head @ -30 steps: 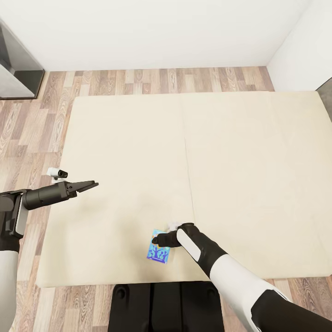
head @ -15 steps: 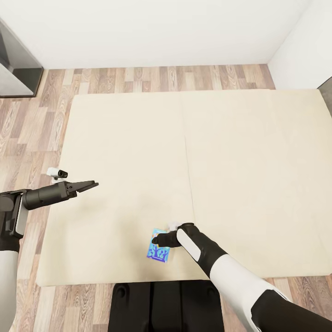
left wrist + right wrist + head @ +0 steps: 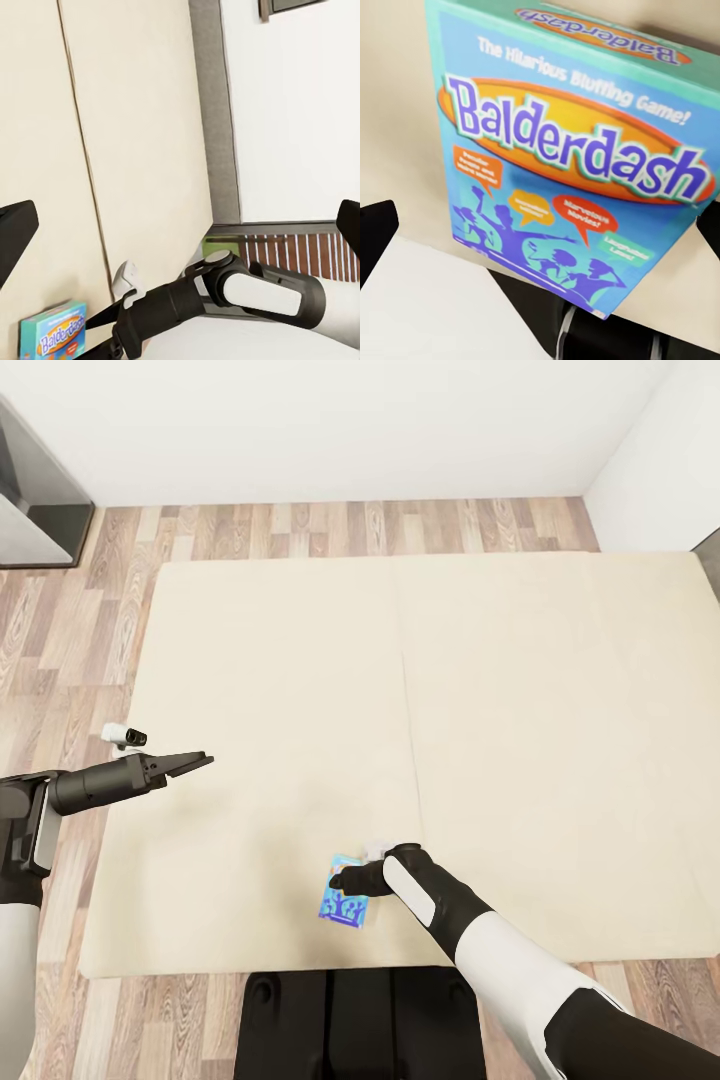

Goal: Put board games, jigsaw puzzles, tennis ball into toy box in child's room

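Note:
A bright blue board game with orange print lies flat on the beige bed, near the bed's front edge. My right gripper hangs directly over it, open. In the right wrist view the box reads "Balderdash" and spans the space between the two black fingertips. My left gripper hovers open over the bed's left edge, well away from the box, with nothing in it. The left wrist view shows the same box beside my right arm.
Wood plank floor surrounds the bed, with white walls behind. A dark cabinet stands at the far left corner. My black base sits against the bed's front edge. A grey headboard runs along the mattress.
The whole picture has shifted very slightly, so the camera moved. Both arms and the blue box hold their places.

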Available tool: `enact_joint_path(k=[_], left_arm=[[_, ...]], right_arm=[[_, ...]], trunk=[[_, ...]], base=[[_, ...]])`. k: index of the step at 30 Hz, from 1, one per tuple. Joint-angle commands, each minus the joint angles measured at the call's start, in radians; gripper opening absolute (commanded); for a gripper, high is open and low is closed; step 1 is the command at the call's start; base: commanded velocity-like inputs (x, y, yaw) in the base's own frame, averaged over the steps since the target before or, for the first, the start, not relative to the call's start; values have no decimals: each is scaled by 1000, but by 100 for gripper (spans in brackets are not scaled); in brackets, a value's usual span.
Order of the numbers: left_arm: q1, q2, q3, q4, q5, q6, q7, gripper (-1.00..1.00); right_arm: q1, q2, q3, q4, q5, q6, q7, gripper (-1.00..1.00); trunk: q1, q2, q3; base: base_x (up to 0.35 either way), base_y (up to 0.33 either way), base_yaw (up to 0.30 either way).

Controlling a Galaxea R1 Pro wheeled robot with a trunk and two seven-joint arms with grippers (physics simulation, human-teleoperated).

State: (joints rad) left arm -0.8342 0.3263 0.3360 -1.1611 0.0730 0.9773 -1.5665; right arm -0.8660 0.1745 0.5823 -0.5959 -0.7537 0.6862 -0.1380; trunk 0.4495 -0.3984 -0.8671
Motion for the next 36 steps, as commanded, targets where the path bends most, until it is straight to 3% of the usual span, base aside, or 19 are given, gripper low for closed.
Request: enact_joint_path(k=[1, 36], left_arm=[[0, 0, 0, 0, -1, 11, -4, 100], [0, 0, 0, 0, -1, 11, -4, 100]], right_arm=[[-1, 0, 3, -1, -10, 2, -9, 100], [-1, 0, 3, -1, -9, 1, -9, 100]], trunk=[[1, -2, -2], [1, -2, -9]], base=[[0, 0, 61], [0, 14, 5]])
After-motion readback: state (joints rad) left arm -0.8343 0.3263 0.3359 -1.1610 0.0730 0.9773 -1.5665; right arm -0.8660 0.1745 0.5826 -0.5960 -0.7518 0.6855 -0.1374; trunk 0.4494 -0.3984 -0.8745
